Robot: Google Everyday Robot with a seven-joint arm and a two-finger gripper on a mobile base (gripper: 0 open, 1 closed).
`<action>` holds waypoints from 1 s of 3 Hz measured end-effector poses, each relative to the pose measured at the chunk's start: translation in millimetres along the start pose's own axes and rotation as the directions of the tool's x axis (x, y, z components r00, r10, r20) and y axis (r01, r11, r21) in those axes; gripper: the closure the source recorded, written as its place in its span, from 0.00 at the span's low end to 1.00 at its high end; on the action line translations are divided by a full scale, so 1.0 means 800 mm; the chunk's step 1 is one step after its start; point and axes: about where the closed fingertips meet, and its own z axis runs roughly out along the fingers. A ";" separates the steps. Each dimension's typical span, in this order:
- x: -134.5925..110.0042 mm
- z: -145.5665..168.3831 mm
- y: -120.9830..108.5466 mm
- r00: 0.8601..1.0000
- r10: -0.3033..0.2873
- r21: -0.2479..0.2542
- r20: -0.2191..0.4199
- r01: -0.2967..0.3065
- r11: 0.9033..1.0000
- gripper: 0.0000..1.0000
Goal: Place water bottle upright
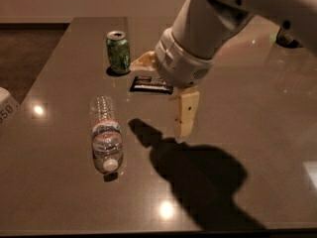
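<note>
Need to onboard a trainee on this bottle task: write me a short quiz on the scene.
1. True or false: the water bottle stands upright on the table.
2. Where is the hand?
A) Over the table to the right of the bottle, apart from it
B) Clamped round the bottle
C) Left of the bottle, at the table's edge
3. What stands upright beyond the bottle, just left of the black packet?

Key
1. False: it lies on its side, white cap toward the camera.
2. A
3. The green can.
</note>
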 end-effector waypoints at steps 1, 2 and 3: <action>-0.038 0.017 -0.003 0.988 -0.154 -0.031 0.030 0.155 0.987 0.00; -0.065 0.035 -0.004 0.954 -0.294 -0.062 0.056 0.297 0.953 0.00; -0.071 0.037 -0.004 0.943 -0.328 -0.064 0.060 0.331 0.941 0.00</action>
